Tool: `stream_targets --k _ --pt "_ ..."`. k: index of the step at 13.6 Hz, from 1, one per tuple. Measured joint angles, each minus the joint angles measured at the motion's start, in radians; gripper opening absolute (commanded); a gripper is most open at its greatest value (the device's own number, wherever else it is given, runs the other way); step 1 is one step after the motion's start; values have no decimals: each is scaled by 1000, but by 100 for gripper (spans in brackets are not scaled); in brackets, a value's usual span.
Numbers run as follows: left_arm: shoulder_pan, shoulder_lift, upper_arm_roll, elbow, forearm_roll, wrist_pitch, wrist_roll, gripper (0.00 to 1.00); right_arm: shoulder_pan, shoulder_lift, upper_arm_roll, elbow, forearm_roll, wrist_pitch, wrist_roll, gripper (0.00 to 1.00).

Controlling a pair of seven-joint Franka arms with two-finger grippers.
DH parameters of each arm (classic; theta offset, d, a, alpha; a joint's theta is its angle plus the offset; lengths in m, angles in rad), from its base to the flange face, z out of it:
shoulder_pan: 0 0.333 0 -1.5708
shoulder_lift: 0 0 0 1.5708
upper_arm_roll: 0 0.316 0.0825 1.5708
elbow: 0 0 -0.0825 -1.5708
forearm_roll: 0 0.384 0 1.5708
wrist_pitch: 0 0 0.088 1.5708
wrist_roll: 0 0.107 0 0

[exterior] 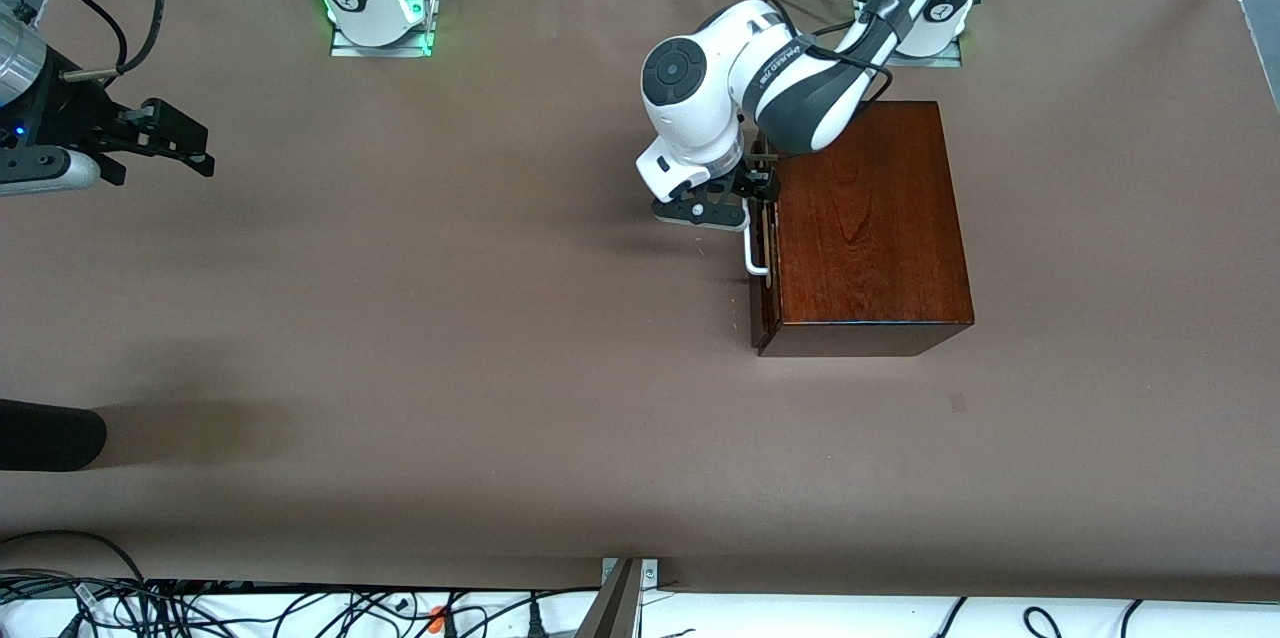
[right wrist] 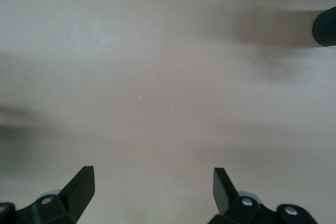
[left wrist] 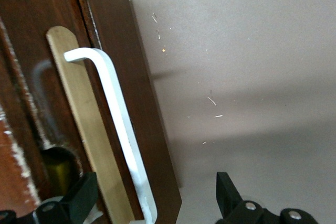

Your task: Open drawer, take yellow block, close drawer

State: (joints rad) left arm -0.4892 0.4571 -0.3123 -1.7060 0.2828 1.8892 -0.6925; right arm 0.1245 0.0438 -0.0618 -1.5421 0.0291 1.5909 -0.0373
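Observation:
The glossy mahogany box (exterior: 870, 218) stands toward the left arm's end of the table. The drawer (exterior: 760, 313) has a dark front that faces the middle of the table and sits close against the box. Its white bar handle (exterior: 752, 253) runs along that front. My left gripper (exterior: 757, 186) is at the handle's end nearer the robot bases. In the left wrist view the left gripper (left wrist: 152, 195) is open, and the handle (left wrist: 113, 95) passes between its black fingers (left wrist: 79, 198). The yellow block is hidden. My right gripper (exterior: 195, 148) waits open over bare table (right wrist: 157, 77) at the right arm's end.
A dark rounded object (exterior: 50, 435) reaches in at the table's edge at the right arm's end, nearer the front camera; it also shows in the right wrist view (right wrist: 325, 27). Cables (exterior: 300, 608) lie along the table's near edge. A brass plate (left wrist: 84, 108) backs the handle.

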Motion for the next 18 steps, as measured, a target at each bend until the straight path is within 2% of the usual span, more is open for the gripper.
stream_targets --k 11,18 --pt "-4 50 0 -50 6 108 -87 100 0 0 3 0 0 0 0 100" --pt "-6 46 2 -60 19 145 -145 100 0 0 3 0 0 0 0 100"
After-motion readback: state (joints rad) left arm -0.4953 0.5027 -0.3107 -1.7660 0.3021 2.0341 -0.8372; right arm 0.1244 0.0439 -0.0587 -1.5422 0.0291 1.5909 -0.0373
